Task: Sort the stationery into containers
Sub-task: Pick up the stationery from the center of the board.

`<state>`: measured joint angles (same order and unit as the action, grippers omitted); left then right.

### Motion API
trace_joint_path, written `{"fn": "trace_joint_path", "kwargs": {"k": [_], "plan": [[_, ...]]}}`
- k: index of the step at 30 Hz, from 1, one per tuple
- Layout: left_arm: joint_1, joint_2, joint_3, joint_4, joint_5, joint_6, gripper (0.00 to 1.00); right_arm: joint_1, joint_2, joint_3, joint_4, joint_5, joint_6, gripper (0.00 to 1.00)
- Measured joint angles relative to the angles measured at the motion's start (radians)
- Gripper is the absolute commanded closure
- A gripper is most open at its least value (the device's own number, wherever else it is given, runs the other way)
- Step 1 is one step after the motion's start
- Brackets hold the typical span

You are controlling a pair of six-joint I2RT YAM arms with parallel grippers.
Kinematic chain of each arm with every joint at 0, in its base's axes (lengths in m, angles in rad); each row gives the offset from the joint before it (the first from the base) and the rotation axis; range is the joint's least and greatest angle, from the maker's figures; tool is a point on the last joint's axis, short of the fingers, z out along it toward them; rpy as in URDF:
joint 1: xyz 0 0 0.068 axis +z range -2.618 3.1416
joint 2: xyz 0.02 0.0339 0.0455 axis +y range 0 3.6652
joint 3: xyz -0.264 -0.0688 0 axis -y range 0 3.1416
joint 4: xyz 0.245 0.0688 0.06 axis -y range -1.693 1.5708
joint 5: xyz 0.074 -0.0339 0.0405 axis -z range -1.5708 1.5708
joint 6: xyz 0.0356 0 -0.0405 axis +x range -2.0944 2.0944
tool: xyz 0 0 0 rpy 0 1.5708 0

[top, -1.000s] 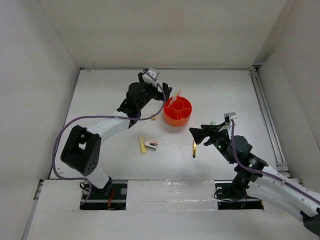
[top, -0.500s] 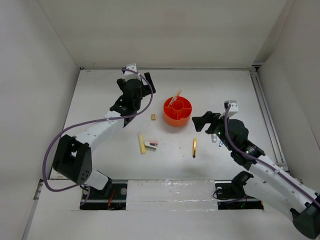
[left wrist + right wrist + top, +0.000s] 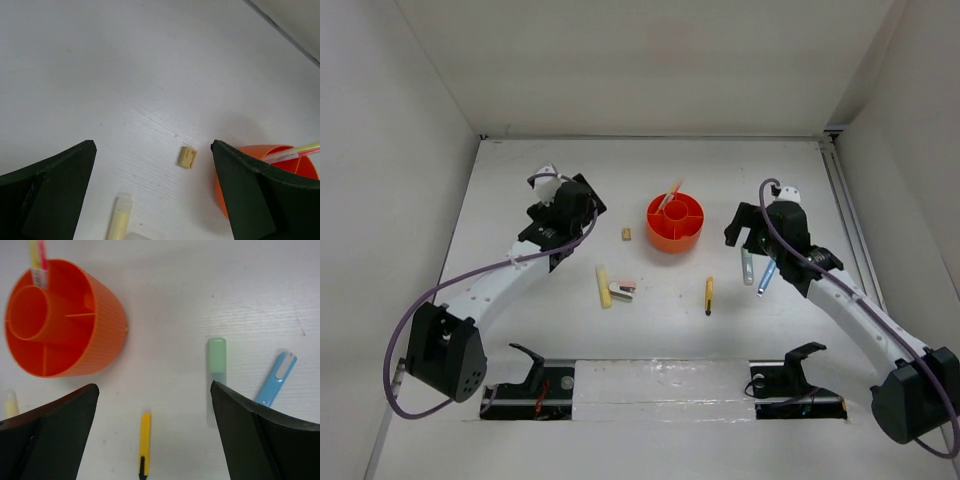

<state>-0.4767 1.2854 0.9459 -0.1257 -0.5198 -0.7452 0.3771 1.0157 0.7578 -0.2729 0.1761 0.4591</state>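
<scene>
My left gripper (image 3: 152,149) and right gripper (image 3: 154,389): fingers wide apart, holding nothing. Orange organiser (image 3: 102,337) upper left of right wrist view.

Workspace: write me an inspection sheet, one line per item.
Surface: white table, bare apart from the job's things.
Job's things: orange organiser upright, pink and yellow pens leaning in it. Loose on the table: tan block, pale yellow marker beside the stapler, gold pen, green marker, blue pen.
Clutter: nothing seen.
Grippers: left tool open and empty, left of the tan block; right tool open and empty, over the gap between organiser and green marker.
Cables: left cable and right cable, purple, looping off the arms, clear of the stationery.
Surroundings: white walls; rail along the right edge.
</scene>
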Motion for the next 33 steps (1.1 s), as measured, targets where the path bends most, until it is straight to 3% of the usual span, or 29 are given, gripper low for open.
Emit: {"fn": "trace_joint_path", "kwargs": {"k": [8, 17, 28, 30, 31, 33], "plan": [[-0.035, -0.069, -0.05, -0.117, -0.026, -0.106, 0.0, -0.034, 0.112, 0.001, -0.08, -0.024, 0.0, 0.01], [-0.047, -0.201, -0.106, -0.088, 0.034, -0.101, 0.0, -0.091, 0.302, 0.061, -0.109, -0.019, -0.019, 0.04], [-0.047, -0.213, -0.117, -0.035, 0.113, -0.072, 0.0, -0.123, 0.51, 0.098, -0.155, -0.072, -0.037, 0.12], [-0.047, -0.213, -0.121, -0.029, 0.12, -0.069, 0.0, -0.124, 0.523, 0.098, -0.167, -0.08, -0.037, 0.19], [-0.047, -0.213, -0.122, -0.029, 0.126, -0.068, 0.0, -0.124, 0.529, 0.099, -0.174, -0.087, -0.039, 0.35], [-0.047, -0.214, -0.125, -0.027, 0.129, -0.063, 0.0, -0.124, 0.541, 0.104, -0.188, -0.099, -0.052, 0.52]]}}
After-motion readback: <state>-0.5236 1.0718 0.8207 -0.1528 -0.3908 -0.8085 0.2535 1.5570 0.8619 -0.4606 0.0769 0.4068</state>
